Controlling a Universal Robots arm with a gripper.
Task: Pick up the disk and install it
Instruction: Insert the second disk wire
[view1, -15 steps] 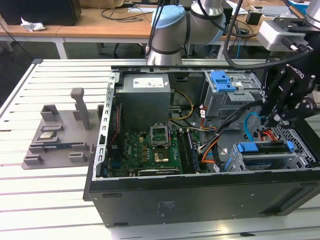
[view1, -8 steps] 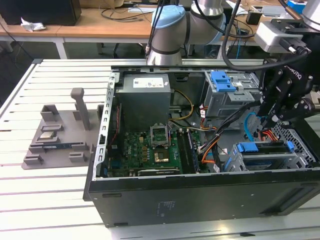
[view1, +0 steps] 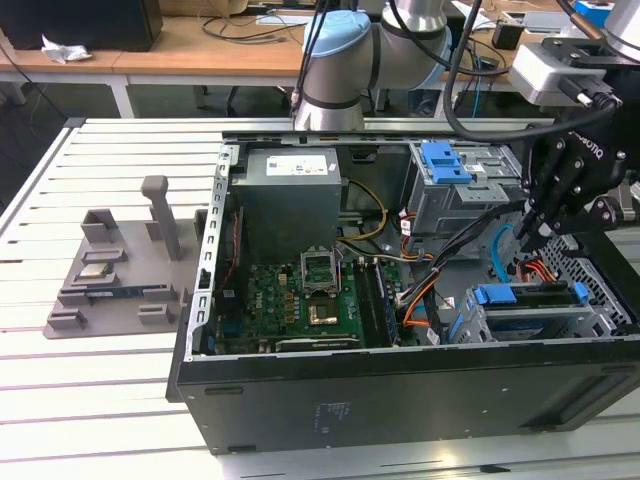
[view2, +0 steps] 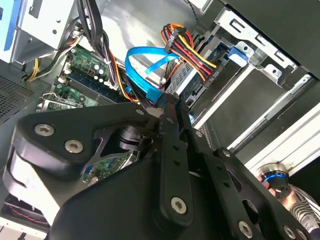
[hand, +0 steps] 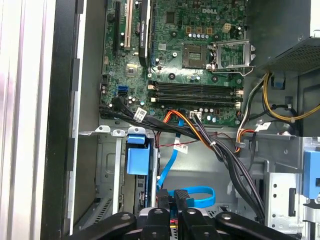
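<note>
The disk (view1: 530, 312), a silver drive in a blue bracket, lies in the lower bay at the front right corner of the open computer case (view1: 400, 400). In the first wrist view the disk's blue bracket (hand: 137, 156) sits in the bay. In the second wrist view the disk (view2: 197, 77) sits in the bay beside red, yellow and black wires. My gripper (view1: 530, 228) hangs just above and behind the bay, over a blue ribbon cable (hand: 192, 194). In both wrist views the gripper (view2: 172, 109) (hand: 173, 198) is shut with nothing between its fingers.
An upper drive cage with a blue clip (view1: 445, 160) stands left of the gripper in the exterior view. Cable bundles (view1: 425, 285) cross between the cages and the motherboard (view1: 310, 295). The power supply (view1: 290, 190) is behind. A grey fixture (view1: 120, 275) lies outside the case.
</note>
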